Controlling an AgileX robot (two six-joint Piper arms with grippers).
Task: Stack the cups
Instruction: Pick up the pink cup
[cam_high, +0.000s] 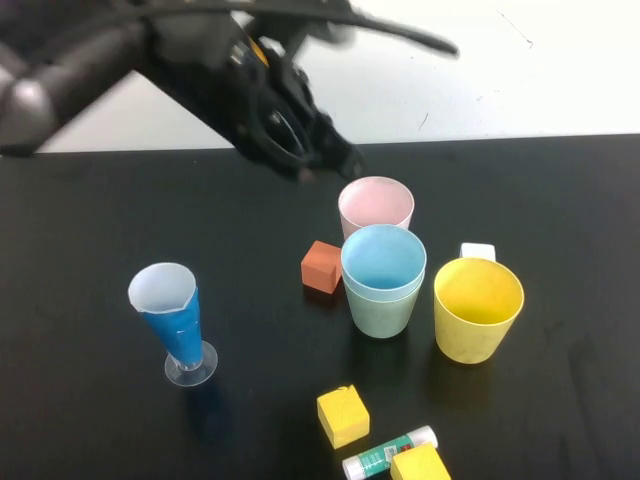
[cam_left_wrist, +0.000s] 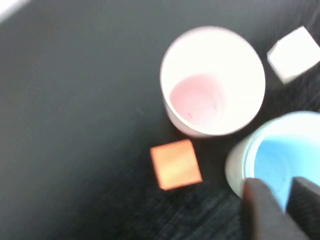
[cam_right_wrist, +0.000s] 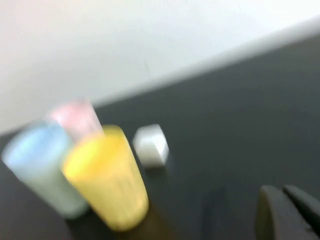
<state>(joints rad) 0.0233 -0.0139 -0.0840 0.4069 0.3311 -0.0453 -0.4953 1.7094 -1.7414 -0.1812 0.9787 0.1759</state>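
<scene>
Foreground: two yellow blocks (cam_high: 343, 416) and a glue stick (cam_high: 389, 452) lie nearest, in front of the blue cup.
Cone glass (cam_high: 175, 318): upright, well left of the blue cup.
Left gripper (cam_high: 318, 160): hovers high above the table, fingers slightly parted, holding nothing.
Orange block (cam_high: 322, 266): just left of the blue cup.
Pink cup (cam_high: 375, 206): upright, directly behind the blue cup.
Blue cup (cam_high: 383, 262): nested inside the green cup (cam_high: 383, 315).
Yellow cup (cam_high: 477, 308): upright, just right of the blue cup.
Right gripper (cam_right_wrist: 289, 212): fingers closed, empty, near the yellow cup.
</scene>
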